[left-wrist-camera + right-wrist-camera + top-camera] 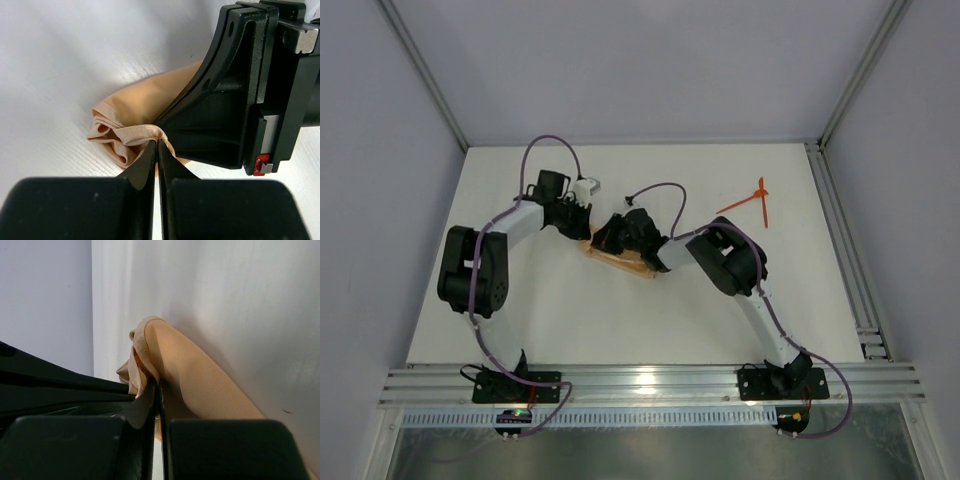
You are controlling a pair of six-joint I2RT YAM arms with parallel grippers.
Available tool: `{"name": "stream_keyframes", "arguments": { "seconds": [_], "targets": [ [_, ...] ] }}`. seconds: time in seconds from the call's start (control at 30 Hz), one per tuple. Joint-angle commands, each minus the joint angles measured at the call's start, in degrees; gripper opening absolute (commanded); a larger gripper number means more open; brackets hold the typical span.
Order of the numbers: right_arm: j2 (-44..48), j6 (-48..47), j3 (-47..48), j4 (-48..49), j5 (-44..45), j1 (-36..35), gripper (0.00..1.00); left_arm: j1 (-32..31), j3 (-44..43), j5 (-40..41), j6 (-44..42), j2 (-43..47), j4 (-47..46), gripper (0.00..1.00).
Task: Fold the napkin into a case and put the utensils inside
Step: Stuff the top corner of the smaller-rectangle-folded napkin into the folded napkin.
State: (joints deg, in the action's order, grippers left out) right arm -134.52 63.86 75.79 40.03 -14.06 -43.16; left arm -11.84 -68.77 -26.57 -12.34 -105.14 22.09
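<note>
Lying bunched near the middle of the white table [620, 325], the soft peach-orange cloth napkin [628, 264] was seen as a narrow strip, its long axis slanting from far-left to near-right. Its far-left end was pinched in the closed left gripper [157, 143], and a fold just beside it was clamped by the closed right gripper [159, 384]. The two thin orange-red plastic utensils [753, 200] were left well apart, nearer the right arm.

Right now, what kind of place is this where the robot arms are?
Probably a robot lab test booth, not a home or kitchen: a white table, plain grey walls all around, and metal frame rails along the edges.
</note>
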Motion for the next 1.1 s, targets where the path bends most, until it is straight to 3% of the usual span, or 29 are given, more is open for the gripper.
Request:
{"name": "stream_keyframes", "arguments": {
  "seconds": [0.0, 0.1, 0.23, 0.37, 0.67, 0.97, 1.07],
  "targets": [
    [0.8, 1.1, 0.2, 2.4, 0.9, -1.7, 0.06, -0.3, -2.2, 0.5, 1.3, -1.2, -1.3, 0.00],
    [2.2, 2.2, -3.4, 2.9, 2.3, -1.7, 0.15, -0.3, -3.5, 1.7, 1.5, -1.7, 2.5, 0.10],
    [3.0, 4.1, -4.4, 3.3, 3.4, -1.7, 0.15, -0.3, -4.4, 1.7, 1.5, -1.4, 9.5, 0.34],
    [3.1, 3.9, -3.6, 1.5, 4.4, -1.6, 0.14, 0.4, -2.7, 4.3, 1.2, 5.5, 9.4, 0.43],
    [1.8, 5.8, -4.0, 2.0, 6.1, -1.6, 0.13, -1.1, -0.8, 9.8, 0.5, 10.8, 13.8, 0.44],
    [1.8, 5.8, -3.5, 2.2, 6.7, -1.8, 0.13, -2.7, -2.6, 13.8, 0.5, 2.8, 13.8, 0.38],
    [1.7, 5.8, -3.7, 2.7, 6.3, -1.7, 0.13, -2.8, -3.0, 16.2, 0.6, 1.1, 12.1, 0.32]
  ]
}}
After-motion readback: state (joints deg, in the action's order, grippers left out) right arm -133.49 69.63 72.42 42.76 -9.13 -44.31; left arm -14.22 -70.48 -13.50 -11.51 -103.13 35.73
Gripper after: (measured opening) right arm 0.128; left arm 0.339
